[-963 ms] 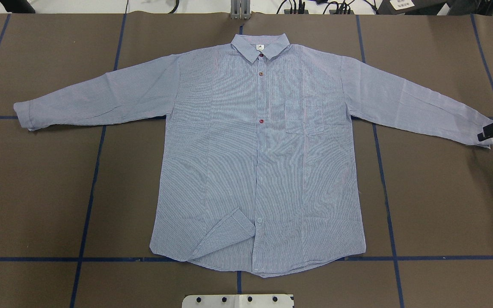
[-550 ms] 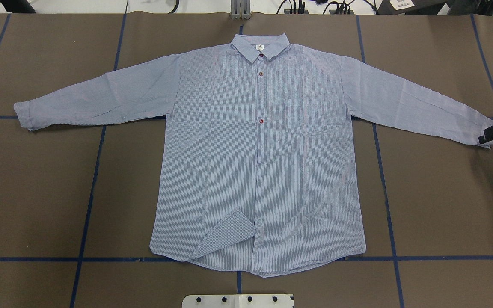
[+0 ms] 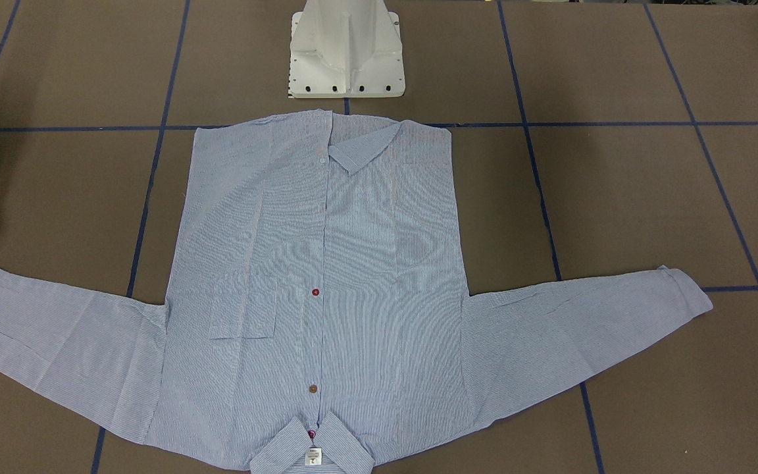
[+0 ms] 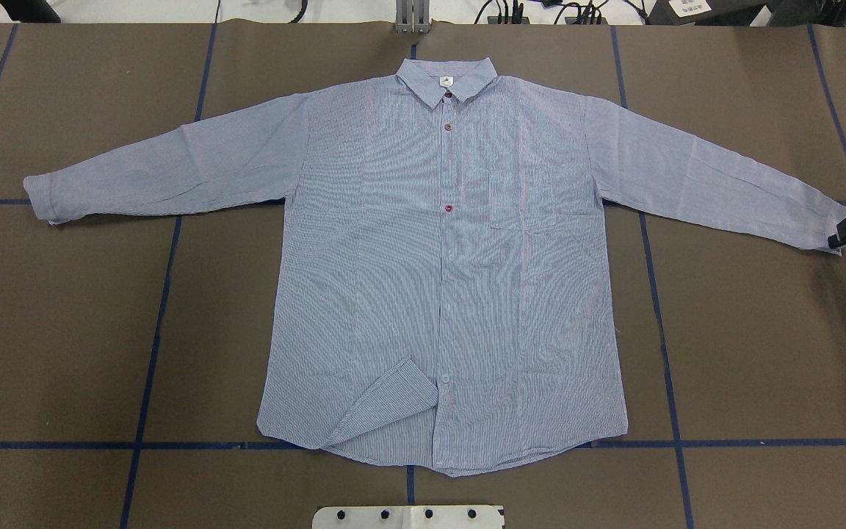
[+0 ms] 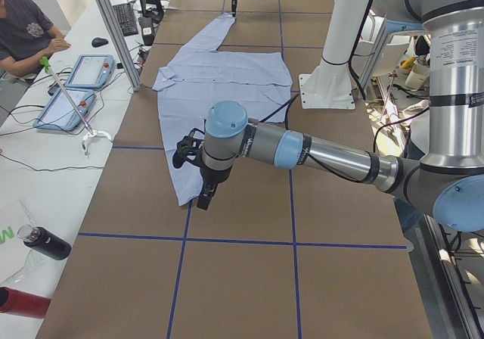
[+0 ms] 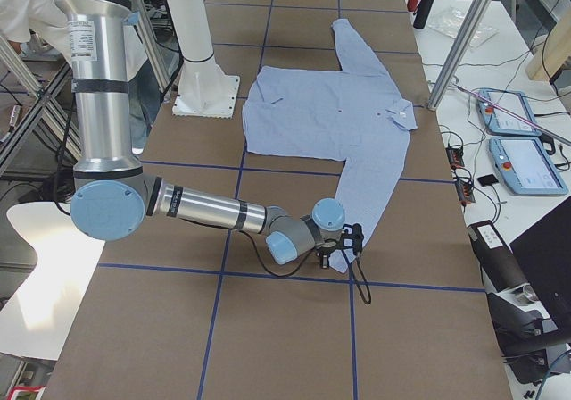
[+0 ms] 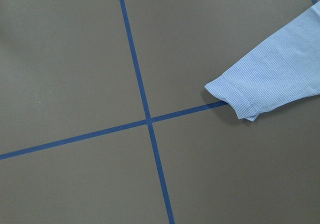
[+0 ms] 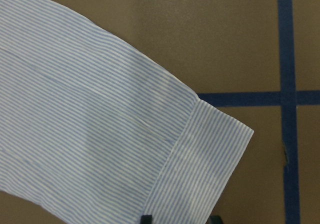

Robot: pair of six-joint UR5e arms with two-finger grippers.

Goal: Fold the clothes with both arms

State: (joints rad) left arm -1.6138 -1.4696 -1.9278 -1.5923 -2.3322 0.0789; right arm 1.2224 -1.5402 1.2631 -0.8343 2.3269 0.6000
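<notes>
Right claw [image 4: 838,238] sits at the right edge of the overhead view, half open and closing. Its fingertips [image 8: 146,218] stand apart with the sleeve cuff [image 8: 210,154] between them, seemingly placed to pinch it. The shirt [image 4: 438,257] lies flat and buttoned across the middle, sleeves spread, collar toward the top. Left claw [image 5: 203,195] hangs near the opposite cuff [image 7: 235,96], probably for a matching grip. Whether it is released or clenched cannot be told.
</notes>
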